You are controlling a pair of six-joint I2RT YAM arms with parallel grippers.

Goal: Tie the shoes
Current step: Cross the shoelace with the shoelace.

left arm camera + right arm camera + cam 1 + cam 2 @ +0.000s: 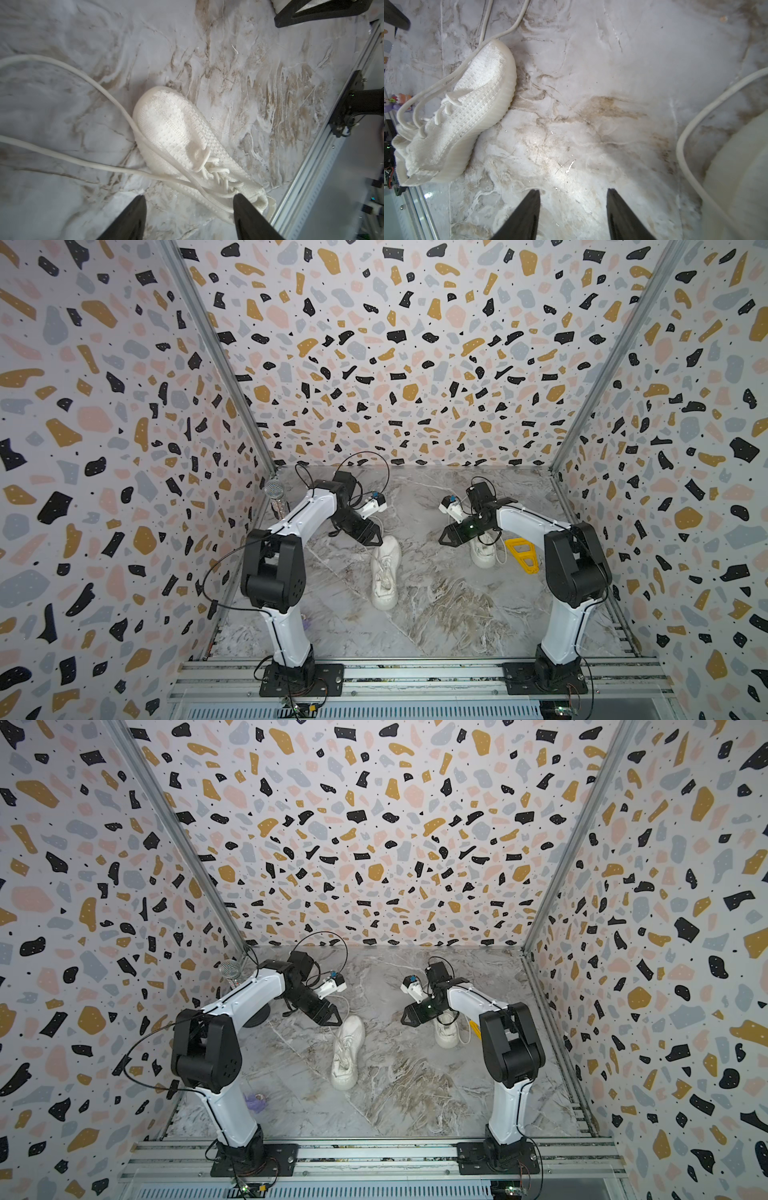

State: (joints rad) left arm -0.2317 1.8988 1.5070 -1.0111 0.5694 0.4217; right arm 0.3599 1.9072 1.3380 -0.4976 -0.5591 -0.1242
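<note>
One cream knit shoe (385, 572) (348, 1052) lies mid-table, and its two long laces (62, 68) trail loose across the marble. My left gripper (374, 537) (334, 1017) (189, 195) hovers open over that shoe's far end, its fingers spread with nothing held. The second shoe (484, 549) (446, 1031) sits to the right, partly hidden under my right arm. My right gripper (444, 537) (405, 1017) (573, 190) is open above bare table between the two shoes. In the right wrist view the middle shoe (467, 116) and a blurred lace (691, 124) show.
A yellow plastic piece (523, 553) lies right of the second shoe. A silver microphone-like object (274, 491) stands at the back left. A small purple toy (255, 1100) sits near the left arm's base. A metal rail (415, 672) runs along the front edge.
</note>
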